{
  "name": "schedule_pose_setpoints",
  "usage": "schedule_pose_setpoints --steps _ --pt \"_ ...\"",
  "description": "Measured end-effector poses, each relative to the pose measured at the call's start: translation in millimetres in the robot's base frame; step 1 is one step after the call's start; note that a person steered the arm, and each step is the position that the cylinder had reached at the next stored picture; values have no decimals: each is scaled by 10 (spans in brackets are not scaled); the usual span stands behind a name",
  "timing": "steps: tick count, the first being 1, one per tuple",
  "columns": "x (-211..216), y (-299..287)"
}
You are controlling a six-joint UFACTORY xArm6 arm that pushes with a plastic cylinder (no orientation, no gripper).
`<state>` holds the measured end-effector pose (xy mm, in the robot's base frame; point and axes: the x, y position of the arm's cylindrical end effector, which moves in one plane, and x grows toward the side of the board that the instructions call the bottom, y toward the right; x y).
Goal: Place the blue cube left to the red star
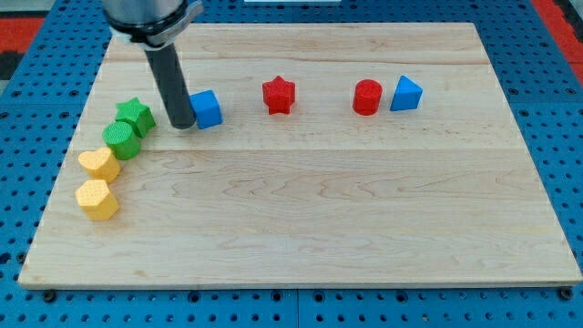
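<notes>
Dark rod dropping nearly straight down from the counter's top-left corner region, leaning slightly rightward, my tip (181, 124) resting low on the counter near the top edge.

My tip (181, 124) touching left side of blue plastic cube (208, 108); red plastic star (279, 96) apart to its right on pale wooden board (319, 228).

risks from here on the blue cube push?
1. My tip sits against the view's left side of the blue cube. An off-centre push could spin the cube or let it slip off.
2. Only a short gap separates it from the red star; overshoot would likely knock the star toward the red cylinder.
3. The green star lies close on the tip's left; backing up could clip it.
</notes>
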<state>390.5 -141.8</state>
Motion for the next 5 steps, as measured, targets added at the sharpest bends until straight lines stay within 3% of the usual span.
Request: schedule_pose_setpoints --steps 1,3,5 --pt "-154 10" --pt "320 264" --pt "-136 414"
